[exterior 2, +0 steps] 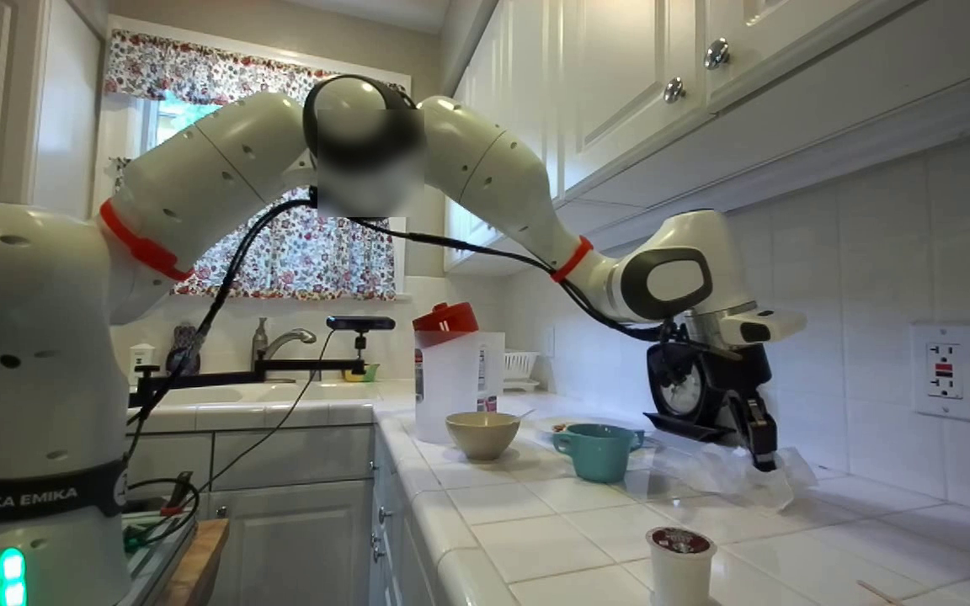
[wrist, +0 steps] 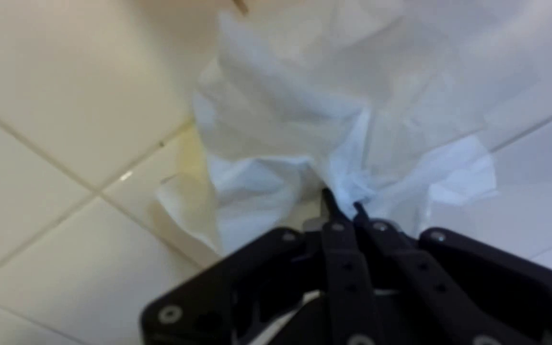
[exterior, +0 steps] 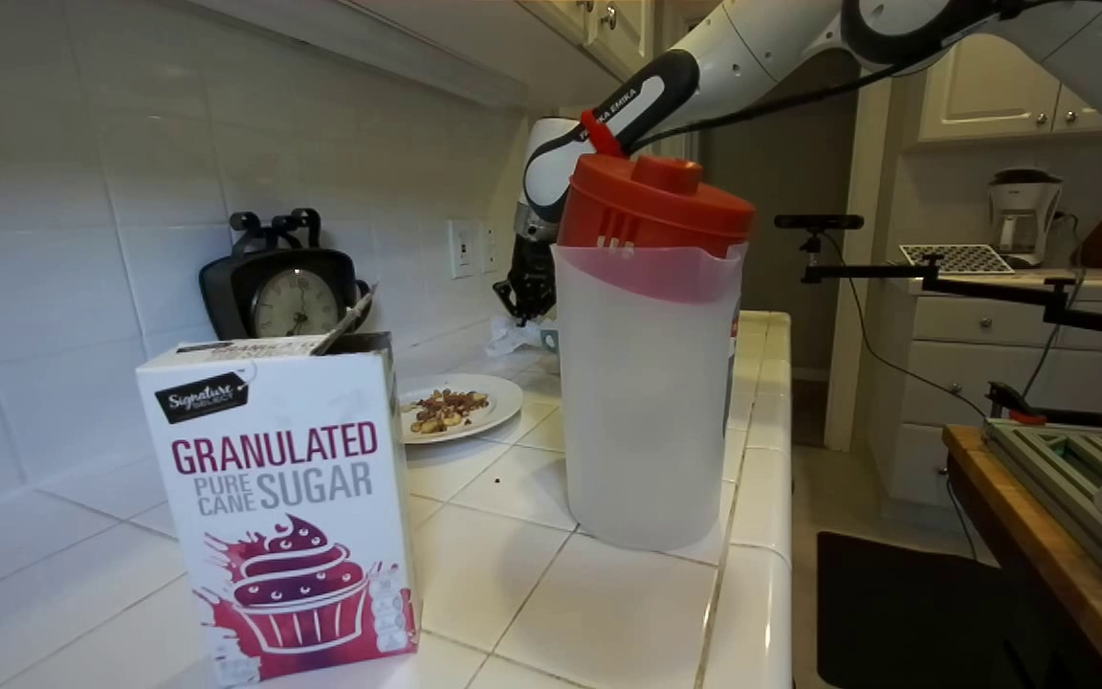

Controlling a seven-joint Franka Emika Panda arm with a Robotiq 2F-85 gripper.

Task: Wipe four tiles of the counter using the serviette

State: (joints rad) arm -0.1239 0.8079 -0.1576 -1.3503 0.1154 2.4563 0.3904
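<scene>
The serviette is a crumpled, thin white paper. In the wrist view the serviette (wrist: 276, 124) spreads over the tiles, and my gripper (wrist: 343, 203) is shut on a bunched part of it. In an exterior view the serviette (exterior 2: 716, 473) rests on the counter (exterior 2: 544, 543) below my gripper (exterior 2: 763, 459), near the tiled wall. In an exterior view my gripper (exterior: 527, 311) and the serviette (exterior: 511, 337) show far back, partly hidden by the pitcher. A yellowish patch and small crumbs show on the counter (wrist: 65, 268) beside the serviette's left edge.
A turquoise cup (exterior 2: 601, 459) and a beige bowl (exterior 2: 483, 436) stand near the serviette. A coffee pod (exterior 2: 680, 564) stands in front. A tall pitcher (exterior: 647, 411), a plate (exterior: 505, 416) with nuts, a sugar box (exterior: 293, 507) and a black clock (exterior: 297, 301) share the counter.
</scene>
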